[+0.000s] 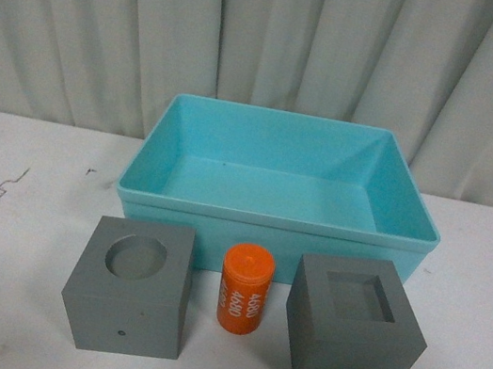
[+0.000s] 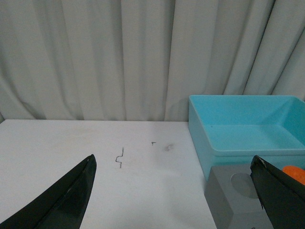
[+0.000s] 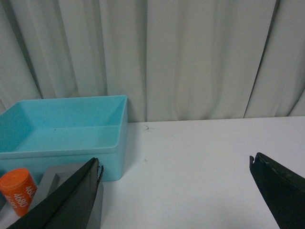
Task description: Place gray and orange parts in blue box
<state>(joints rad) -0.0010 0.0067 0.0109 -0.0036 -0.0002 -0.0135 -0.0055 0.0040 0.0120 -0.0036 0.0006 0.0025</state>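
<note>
Three parts sit in a row on the white table [image 1: 17, 240], just in front of the blue box [image 1: 274, 216]. On the left is the gray cube with the round hole [image 1: 127, 286]. In the middle the orange cylinder [image 1: 244, 289] stands upright. On the right is the gray cube with the square hole [image 1: 353, 326], turned a bit. Small gaps keep the parts from touching each other. The box is open on top and empty. Bare table lies on both sides of the box and cubes.

The left gripper [image 2: 174, 160] has its jaws spread wide, with nothing between them. The right gripper [image 3: 175, 161] is spread wide too, holding nothing.

In the left wrist view, the gripper covers part of the round-hole cube, and only a bit of orange shows. In the right wrist view, the gripper hides most of the square-hole cube, and the cylinder shows almost whole at the left picture edge. Its white numbers can be read.
</note>
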